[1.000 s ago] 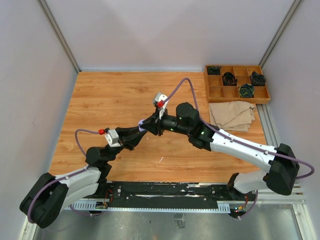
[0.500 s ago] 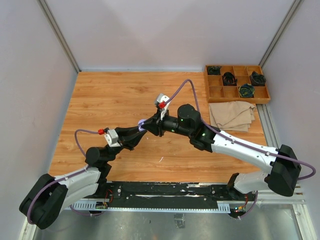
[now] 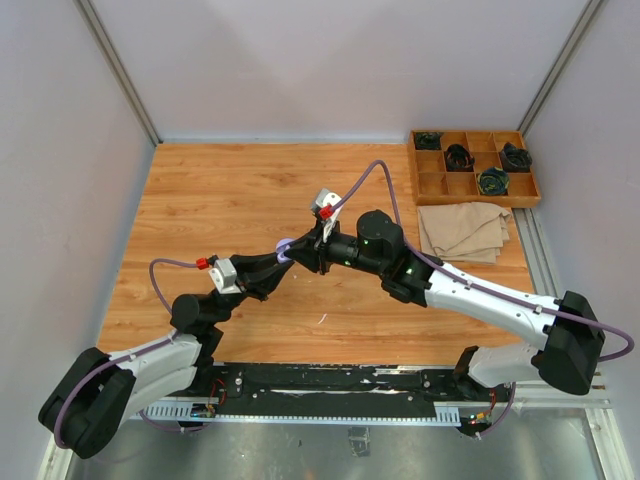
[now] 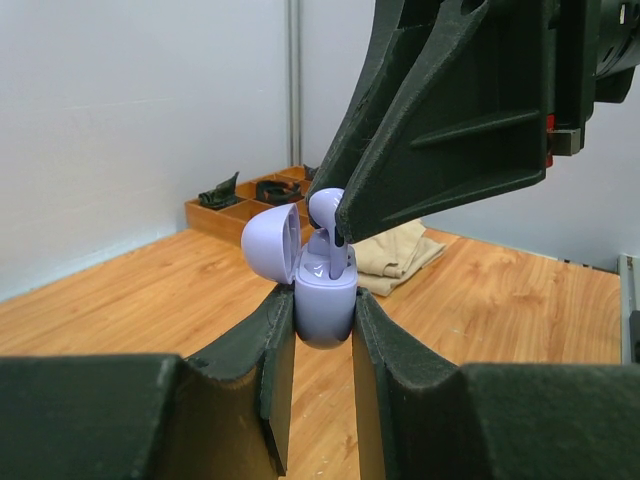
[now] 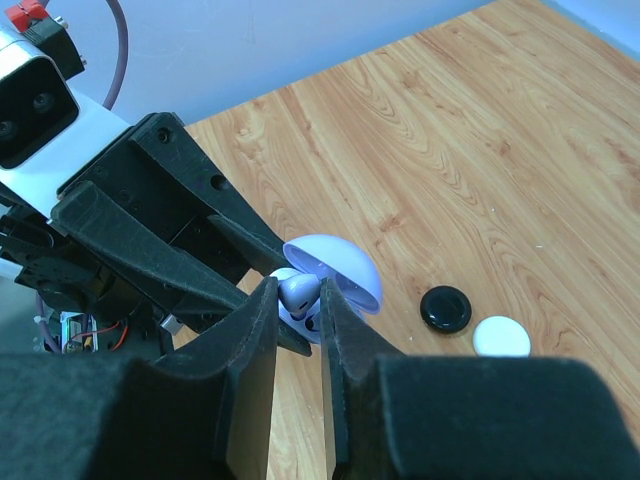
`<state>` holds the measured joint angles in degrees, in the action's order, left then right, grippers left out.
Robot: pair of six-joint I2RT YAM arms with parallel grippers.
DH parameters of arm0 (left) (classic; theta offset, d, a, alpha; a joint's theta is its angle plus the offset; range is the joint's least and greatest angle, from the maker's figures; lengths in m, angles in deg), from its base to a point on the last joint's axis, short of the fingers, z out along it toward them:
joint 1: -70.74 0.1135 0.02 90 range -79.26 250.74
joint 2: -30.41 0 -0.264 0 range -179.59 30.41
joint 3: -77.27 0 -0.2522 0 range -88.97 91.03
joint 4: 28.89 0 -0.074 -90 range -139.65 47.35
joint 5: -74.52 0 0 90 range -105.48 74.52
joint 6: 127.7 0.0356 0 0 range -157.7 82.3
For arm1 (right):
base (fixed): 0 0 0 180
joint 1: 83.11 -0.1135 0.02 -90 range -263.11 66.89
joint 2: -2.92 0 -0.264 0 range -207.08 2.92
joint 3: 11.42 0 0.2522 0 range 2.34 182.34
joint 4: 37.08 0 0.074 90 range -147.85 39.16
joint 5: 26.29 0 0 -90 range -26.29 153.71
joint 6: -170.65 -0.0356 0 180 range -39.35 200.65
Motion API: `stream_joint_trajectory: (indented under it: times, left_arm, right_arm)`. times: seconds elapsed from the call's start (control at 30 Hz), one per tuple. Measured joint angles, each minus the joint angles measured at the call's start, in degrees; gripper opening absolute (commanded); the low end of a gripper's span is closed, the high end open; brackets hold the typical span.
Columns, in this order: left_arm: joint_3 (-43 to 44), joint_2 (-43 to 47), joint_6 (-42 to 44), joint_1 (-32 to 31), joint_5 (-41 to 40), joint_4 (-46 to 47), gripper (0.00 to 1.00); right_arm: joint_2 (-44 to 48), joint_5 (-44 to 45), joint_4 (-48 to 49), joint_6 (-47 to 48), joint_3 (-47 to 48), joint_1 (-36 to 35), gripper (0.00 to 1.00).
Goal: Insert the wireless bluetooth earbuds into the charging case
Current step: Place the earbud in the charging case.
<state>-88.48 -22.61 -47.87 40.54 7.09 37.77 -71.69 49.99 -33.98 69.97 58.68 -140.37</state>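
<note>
A lilac charging case (image 4: 325,305) with its lid (image 4: 272,240) tipped open is held above the table, and my left gripper (image 4: 322,312) is shut on its body. My right gripper (image 5: 298,300) is shut on a lilac earbud (image 5: 298,291), pinched at its head. In the left wrist view the earbud (image 4: 325,212) stands over the case with its stem reaching down into the open well. In the top view the two grippers meet at the case (image 3: 285,247) over the middle of the table. Other earbuds are out of view.
A round black case (image 5: 445,309) and a round white case (image 5: 501,338) lie on the wooden table below the grippers. At the back right stand a wooden compartment tray (image 3: 472,168) holding dark coiled items and a folded beige cloth (image 3: 462,230).
The right wrist has shifted slightly to the right at the case. The left arm has stayed still, and both grips are unchanged.
</note>
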Motion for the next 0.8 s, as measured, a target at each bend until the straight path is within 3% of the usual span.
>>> stream_joint_trajectory:
  times: [0.4, 0.8]
  left_arm:
    - [0.00, -0.17, -0.17, 0.00, 0.26, 0.02, 0.00]
    - [0.00, -1.38, -0.37, 0.00, 1.46, 0.63, 0.00]
  right_arm:
    - [0.04, 1.29, -1.11, 0.50, -0.04, 0.00, 0.34]
    - [2.01, -1.05, -11.28, 7.72, 2.84, 0.59, 0.72]
